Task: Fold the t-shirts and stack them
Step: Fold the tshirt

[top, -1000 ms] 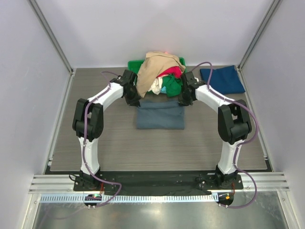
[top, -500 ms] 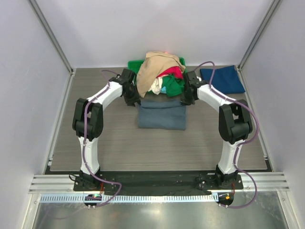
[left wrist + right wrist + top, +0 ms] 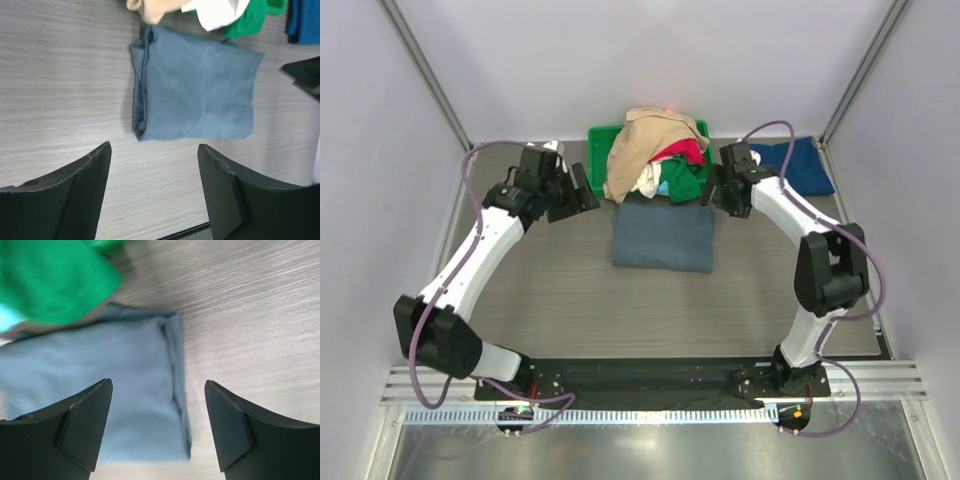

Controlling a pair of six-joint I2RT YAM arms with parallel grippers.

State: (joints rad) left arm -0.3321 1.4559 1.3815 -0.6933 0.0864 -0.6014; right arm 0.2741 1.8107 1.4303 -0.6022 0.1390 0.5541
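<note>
While both pairs of jaws stand released and empty, we see the folded grey-blue t-shirt (image 3: 663,238) flat on the desk (image 3: 540,290), its far edge just short of the heaped tees (image 3: 645,145).

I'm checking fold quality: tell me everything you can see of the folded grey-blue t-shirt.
The grey-blue t-shirt is soft matte cloth, folded into a tidy near-square packet, layered folds showing at both side edges. It lies flat on the wood-grain table, just before the green bin. A green tee spilling from the bin stops just short of its far edge. The left end effector and right end effector hover open, gripping nothing.
</note>
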